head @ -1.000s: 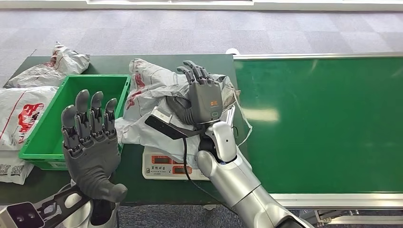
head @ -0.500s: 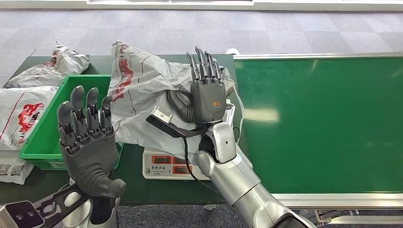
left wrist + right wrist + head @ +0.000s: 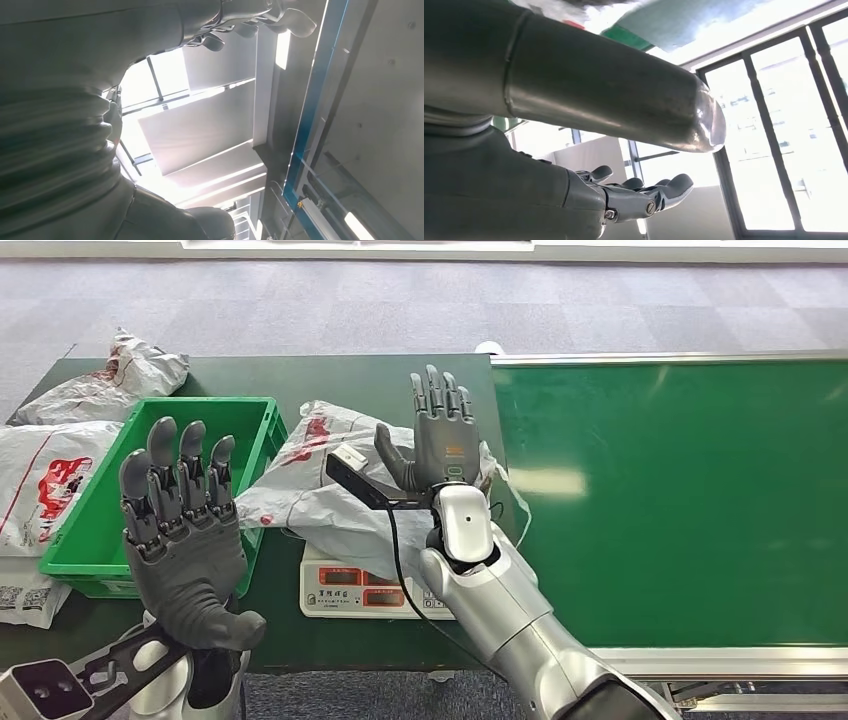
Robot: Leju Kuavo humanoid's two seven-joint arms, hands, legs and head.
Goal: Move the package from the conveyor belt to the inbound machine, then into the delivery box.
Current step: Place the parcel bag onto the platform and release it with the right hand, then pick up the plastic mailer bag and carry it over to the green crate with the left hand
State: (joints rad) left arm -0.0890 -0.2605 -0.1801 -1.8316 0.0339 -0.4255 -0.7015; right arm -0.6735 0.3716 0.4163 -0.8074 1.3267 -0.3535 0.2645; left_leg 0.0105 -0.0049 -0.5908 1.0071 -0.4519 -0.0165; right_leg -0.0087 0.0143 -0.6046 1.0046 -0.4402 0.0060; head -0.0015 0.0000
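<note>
The package (image 3: pixel 325 495), a crumpled white plastic bag with red print, lies over the white scale (image 3: pixel 345 590), and its left end reaches the green box (image 3: pixel 205 404). My right hand (image 3: pixel 440 435) is held up just above the bag's right part with straight, spread fingers and holds nothing. The right wrist view shows those fingers (image 3: pixel 644 196) apart against windows. My left hand (image 3: pixel 185 530) is raised at the near left in front of the green box, palm open, fingers apart and empty. Its ribbed cover (image 3: pixel 55 140) appears in the left wrist view.
The green conveyor belt (image 3: pixel 680 500) runs along the right with a metal frame. Two more white bags (image 3: pixel 140 370) (image 3: pixel 40 480) lie left of the green box on the dark table (image 3: pixel 380 375). A black cable hangs from my right wrist over the scale.
My right hand let go of the package and straightened its fingers. The bag, lifted high half a second ago, has dropped flat onto the scale. My left hand barely moved.
</note>
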